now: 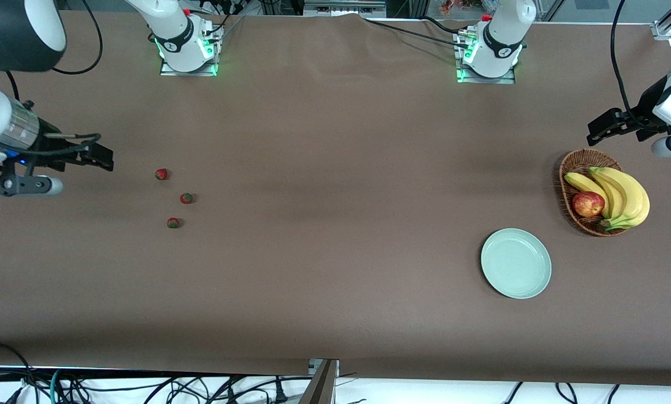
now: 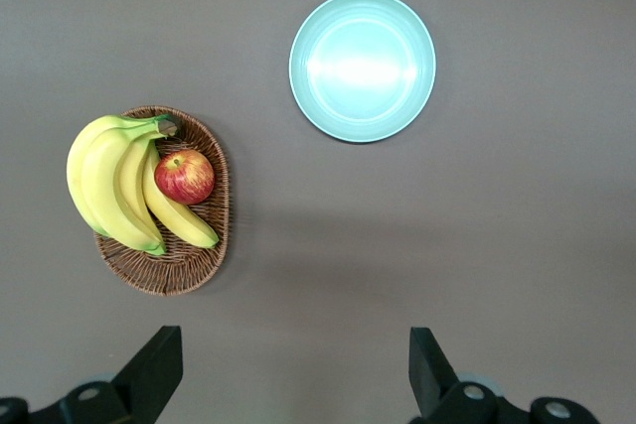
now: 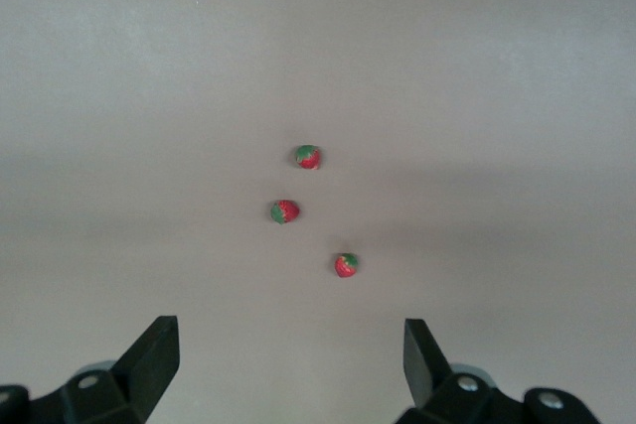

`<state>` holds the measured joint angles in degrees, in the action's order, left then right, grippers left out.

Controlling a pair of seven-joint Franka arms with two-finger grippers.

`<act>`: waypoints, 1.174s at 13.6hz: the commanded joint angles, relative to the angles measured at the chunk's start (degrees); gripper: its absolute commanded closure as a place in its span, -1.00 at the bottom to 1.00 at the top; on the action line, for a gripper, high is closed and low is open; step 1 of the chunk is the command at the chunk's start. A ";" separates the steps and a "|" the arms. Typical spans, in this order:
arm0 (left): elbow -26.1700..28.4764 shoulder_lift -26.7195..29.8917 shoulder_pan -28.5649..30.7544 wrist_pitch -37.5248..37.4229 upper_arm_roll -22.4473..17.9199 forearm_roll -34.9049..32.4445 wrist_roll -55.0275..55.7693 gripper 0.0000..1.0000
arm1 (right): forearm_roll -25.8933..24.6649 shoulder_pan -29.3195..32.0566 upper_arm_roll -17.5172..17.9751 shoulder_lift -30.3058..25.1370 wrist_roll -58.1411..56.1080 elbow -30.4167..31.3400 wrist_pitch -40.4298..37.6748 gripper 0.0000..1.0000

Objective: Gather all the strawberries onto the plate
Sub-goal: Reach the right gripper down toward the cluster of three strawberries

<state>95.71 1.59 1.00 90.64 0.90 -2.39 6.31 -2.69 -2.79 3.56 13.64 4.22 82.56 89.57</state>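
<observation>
Spreading wide around everything, the brown surface point(image 1: 335, 224) leaves ample open room, and nothing sits close to its edges. The wicker basket point(image 1: 571, 168) with bananas point(image 1: 621, 196) and an apple point(image 1: 588, 203) sits at the plate's one o'clock. The plate point(image 1: 516, 262) lies bare toward the left arm's end; no step is done. The left hand point(image 1: 596, 133) hangs above the basket, fingers wide apart and empty. The right hand point(image 1: 106, 157) hovers at the berries' ten o'clock, likewise spread, gripping nothing. All three strawberries point(image 1: 186, 197) remain loose toward the right arm's end, well apart from the plate
</observation>
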 commanded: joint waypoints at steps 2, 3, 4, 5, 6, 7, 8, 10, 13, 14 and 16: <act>-1.23 -0.62 -0.04 -1.08 0.24 -1.22 -0.78 -1.00 | -0.13 -0.19 0.13 3.85 -0.09 0.15 1.74 -0.99; -1.23 -0.62 -0.04 -1.08 0.24 -1.22 -0.78 -1.00 | 0.14 -0.20 0.22 5.85 0.43 0.50 2.96 -0.99; -1.23 -0.62 -0.04 -1.08 0.24 -1.22 -0.78 -1.00 | 0.23 -0.37 0.22 7.87 0.78 1.02 4.80 -0.99; -1.23 -0.62 -0.04 -1.08 0.24 -1.22 -0.78 -1.00 | 0.23 -0.63 0.22 8.68 1.05 2.42 7.26 -0.99; -1.23 -0.62 -0.04 -1.16 0.24 -1.22 -0.78 -1.00 | 0.23 -0.55 0.22 8.77 0.96 5.04 10.33 -0.99; -1.32 -0.62 -0.04 -1.16 0.24 -1.22 -0.86 -1.00 | 0.23 -0.37 0.14 8.77 1.05 8.38 13.75 -0.99; -1.32 -0.62 -0.04 -1.16 0.15 -1.22 -0.86 -1.00 | 0.23 -0.28 0.05 8.77 0.96 11.37 17.96 -0.99; -1.40 -0.62 -0.04 -1.08 -0.02 -1.13 -0.95 -1.00 | 0.23 -0.20 0.05 9.30 1.05 16.91 26.23 -0.99; -2.02 -0.53 0.05 -0.99 -0.20 -1.04 -0.16 -1.00 | 0.23 -0.20 0.05 11.40 1.05 20.36 34.24 -0.99; -1.93 -0.53 0.05 -0.99 -0.20 -1.04 -0.16 -1.00 | -0.03 -0.20 -0.04 12.63 0.96 20.45 36.00 -0.99; -1.93 -0.62 0.05 -0.99 -0.11 -1.13 -0.16 -1.00 | -0.21 -0.11 -0.91 15.27 0.96 20.45 38.73 -0.99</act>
<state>95.36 1.55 1.11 90.55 0.75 -2.39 6.31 -2.69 -3.19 3.24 27.17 4.61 102.73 125.68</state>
